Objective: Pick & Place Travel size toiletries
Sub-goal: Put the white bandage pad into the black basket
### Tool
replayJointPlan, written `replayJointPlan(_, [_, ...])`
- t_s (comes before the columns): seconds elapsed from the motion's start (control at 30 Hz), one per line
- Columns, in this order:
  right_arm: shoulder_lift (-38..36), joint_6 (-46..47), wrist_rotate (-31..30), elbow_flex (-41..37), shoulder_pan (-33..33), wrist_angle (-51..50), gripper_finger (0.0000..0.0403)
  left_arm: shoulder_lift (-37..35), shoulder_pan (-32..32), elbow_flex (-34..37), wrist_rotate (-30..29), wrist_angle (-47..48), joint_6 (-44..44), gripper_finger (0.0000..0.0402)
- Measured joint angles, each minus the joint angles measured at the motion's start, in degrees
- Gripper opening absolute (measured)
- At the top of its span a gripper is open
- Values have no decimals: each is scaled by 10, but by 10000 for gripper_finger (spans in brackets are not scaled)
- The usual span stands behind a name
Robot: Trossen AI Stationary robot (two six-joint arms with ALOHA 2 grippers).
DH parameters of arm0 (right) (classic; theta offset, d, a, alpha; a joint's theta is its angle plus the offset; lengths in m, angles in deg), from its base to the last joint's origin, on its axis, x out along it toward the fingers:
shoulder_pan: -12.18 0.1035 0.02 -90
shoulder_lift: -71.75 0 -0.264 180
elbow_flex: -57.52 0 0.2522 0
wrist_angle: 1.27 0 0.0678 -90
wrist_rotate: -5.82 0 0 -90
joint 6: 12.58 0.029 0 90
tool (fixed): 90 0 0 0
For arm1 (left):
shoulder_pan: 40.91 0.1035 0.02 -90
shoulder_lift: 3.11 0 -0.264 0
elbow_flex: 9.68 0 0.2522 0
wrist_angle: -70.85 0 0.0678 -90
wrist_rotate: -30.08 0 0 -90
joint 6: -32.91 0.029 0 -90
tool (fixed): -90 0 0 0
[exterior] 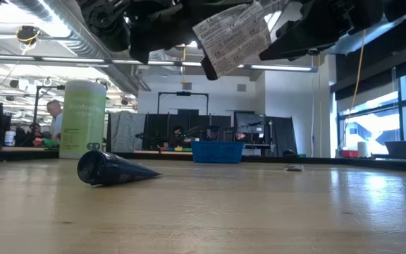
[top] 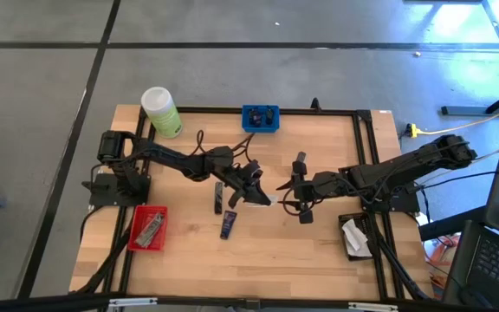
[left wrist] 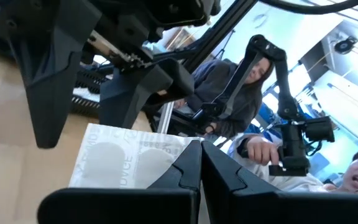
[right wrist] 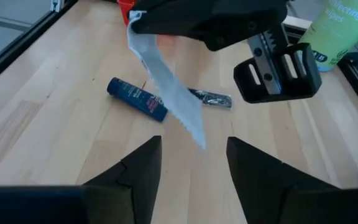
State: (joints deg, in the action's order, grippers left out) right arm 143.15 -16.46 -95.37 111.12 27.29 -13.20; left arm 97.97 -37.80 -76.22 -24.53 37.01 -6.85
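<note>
Fingers of the left gripper (top: 261,194) pinch a white sachet (right wrist: 166,93) mid-table; the right gripper (top: 289,194), at its three o'clock, gapes empty — navy tube (top: 228,225) and others unsorted.

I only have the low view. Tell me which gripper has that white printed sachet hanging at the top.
Observer: The left gripper. It is shut on the flat white printed sachet, pinching one edge.
Operator: Report the right gripper.
Observer: The right gripper is open. The right wrist view shows the sachet hanging just beyond its fingertips, not between them.
Operator: Name a tray with sachets in it.
Observer: The black tray by the right arm's base has white packets in it, seen from above.
</note>
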Motion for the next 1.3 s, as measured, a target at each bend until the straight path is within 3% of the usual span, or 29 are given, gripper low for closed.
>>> replayJointPlan(0.3, [0, -30, 0, 0, 0, 43, 119, 0, 0, 0, 0, -19, -2, 2])
replayJointPlan(0.57, [0, -31, 6, 0, 0, 43, 11, 0, 0, 0, 0, -19, -2, 2])
replayJointPlan(0.87, [0, -26, 37, 0, 0, 38, 3, 0, 0, 0, 2, -19, 30, 5])
replayJointPlan(1.0, [-1, 10, 81, 0, 0, 12, 2, 0, 0, 0, 28, -19, 69, 38])
replayJointPlan(1.3, [-37, 124, 132, 0, 14, -113, 1, 0, 5, 0, 30, -3, 139, 159])
